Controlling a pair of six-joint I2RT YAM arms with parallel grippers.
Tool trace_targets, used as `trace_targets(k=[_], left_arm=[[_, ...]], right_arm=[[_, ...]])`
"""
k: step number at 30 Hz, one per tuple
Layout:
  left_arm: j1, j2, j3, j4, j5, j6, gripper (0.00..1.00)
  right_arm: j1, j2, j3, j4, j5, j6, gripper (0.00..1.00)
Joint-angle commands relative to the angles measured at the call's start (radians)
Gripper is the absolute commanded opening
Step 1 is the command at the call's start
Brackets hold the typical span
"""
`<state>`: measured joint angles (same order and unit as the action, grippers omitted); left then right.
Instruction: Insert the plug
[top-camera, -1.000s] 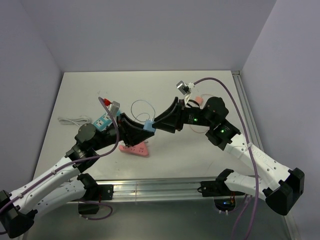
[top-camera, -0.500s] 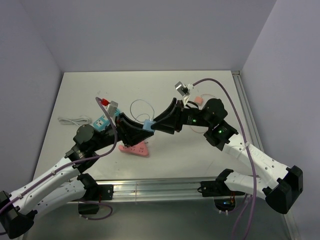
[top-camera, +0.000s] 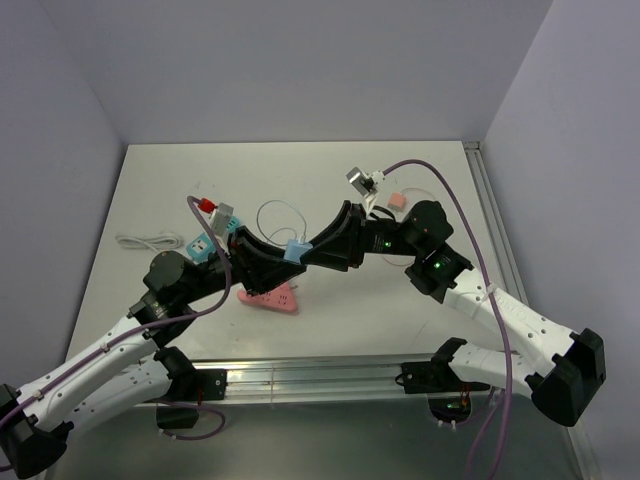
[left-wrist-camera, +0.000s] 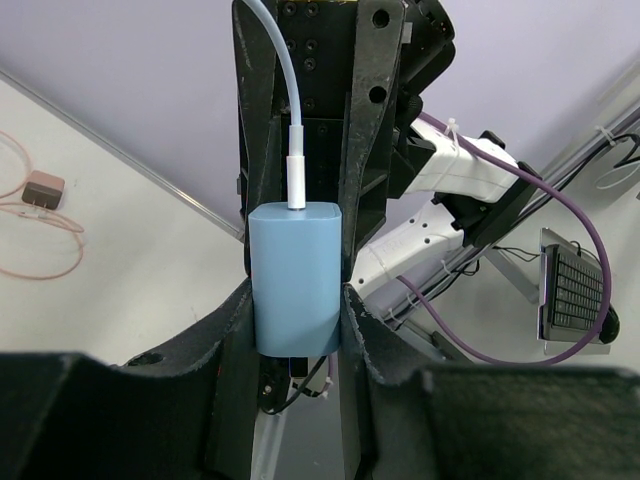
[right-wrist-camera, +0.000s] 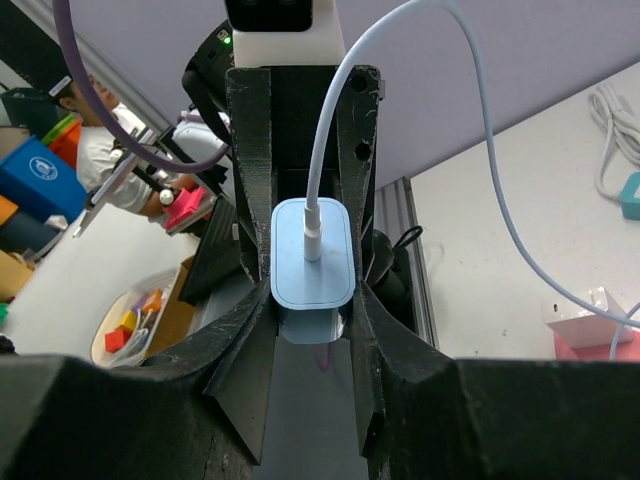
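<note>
- The left pincer (left-wrist-camera: 296, 322) is clamped on the blue charger plug (left-wrist-camera: 296, 262), which is held in the air above the bench (top-camera: 180, 180).
- The same plug is gripped by the right pincer (right-wrist-camera: 312, 300) at the end where the white cable (right-wrist-camera: 316, 180) enters.
- A handover is judged to be in hand: one grip must be released, then the plug lined up over the pink power strip (top-camera: 268, 298).

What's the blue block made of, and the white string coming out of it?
The blue block looks like hard plastic: smooth, matte, with rounded corners. The white string is a cable, probably with a rubbery plastic skin, since it bends in soft curves.
</note>
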<state>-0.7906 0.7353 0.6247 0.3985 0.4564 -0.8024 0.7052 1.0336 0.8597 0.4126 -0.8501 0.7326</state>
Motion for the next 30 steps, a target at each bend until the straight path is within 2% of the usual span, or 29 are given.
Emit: trace_targets(k=[1, 2, 3, 6, 7, 11, 18, 23, 27, 28, 30], left_arm=[[0.002, 0.001, 0.013, 0.025, -0.001, 0.003, 0.00], [0.001, 0.007, 0.018, 0.008, 0.001, 0.008, 0.00], [0.002, 0.010, 0.033, -0.041, -0.001, 0.015, 0.09], [0.002, 0.013, 0.062, -0.110, -0.005, 0.051, 0.40], [0.001, 0.009, 0.066, -0.150, -0.010, 0.060, 0.56], [0.002, -0.034, 0.099, -0.278, -0.044, 0.130, 0.77], [0.002, -0.076, 0.237, -0.579, -0.119, 0.259, 0.86], [0.002, -0.067, 0.309, -0.684, -0.134, 0.322, 0.88], [0.002, -0.013, 0.337, -0.710, -0.030, 0.345, 0.81], [0.002, 0.015, 0.342, -0.707, 0.060, 0.350, 0.78], [0.004, 0.042, 0.348, -0.702, 0.128, 0.348, 0.74]], right_arm=[[0.025, -0.015, 0.012, 0.052, -0.037, -0.007, 0.00], [0.025, -0.018, 0.015, 0.039, -0.035, -0.018, 0.00], [0.027, -0.018, 0.031, -0.024, -0.029, -0.053, 0.00], [0.025, -0.007, 0.071, -0.109, -0.029, -0.104, 0.00], [0.025, 0.000, 0.084, -0.182, -0.023, -0.136, 0.00], [0.025, 0.045, 0.130, -0.305, -0.014, -0.182, 0.00], [0.023, 0.085, 0.205, -0.503, -0.021, -0.303, 0.00], [0.023, 0.091, 0.242, -0.606, -0.072, -0.386, 0.00], [0.025, 0.083, 0.266, -0.649, -0.125, -0.430, 0.00], [0.025, 0.088, 0.274, -0.690, -0.141, -0.465, 0.00], [0.027, 0.089, 0.294, -0.722, -0.156, -0.501, 0.00]])
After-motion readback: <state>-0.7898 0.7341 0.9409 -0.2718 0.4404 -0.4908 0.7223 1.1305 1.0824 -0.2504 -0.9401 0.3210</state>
